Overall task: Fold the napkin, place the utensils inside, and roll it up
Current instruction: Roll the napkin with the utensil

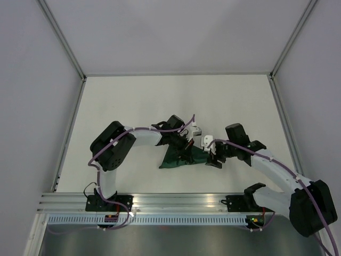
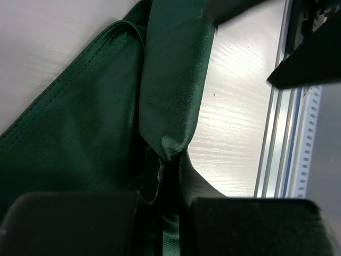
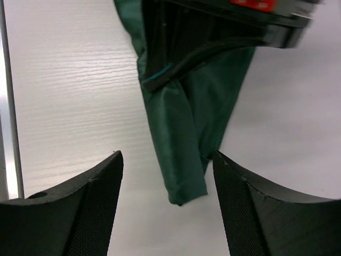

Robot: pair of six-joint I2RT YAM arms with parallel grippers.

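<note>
The dark green napkin [image 1: 178, 160] lies bunched and partly rolled on the white table between the two arms. My left gripper [image 1: 186, 149] is shut on the napkin; in the left wrist view the jaws [image 2: 168, 213] pinch a fold, and a rolled strip of the napkin [image 2: 170, 96] runs away from them. My right gripper [image 1: 211, 159] stands open just right of the cloth. In the right wrist view the rolled end of the napkin [image 3: 178, 138] hangs between its spread fingers [image 3: 101, 208] without touching them. The utensils are hidden.
An aluminium rail [image 1: 176, 200] runs along the table's near edge, also seen close by in the left wrist view [image 2: 277, 138]. Pale walls enclose the table on three sides. The left gripper's body [image 3: 224, 21] sits right above the cloth in the right wrist view.
</note>
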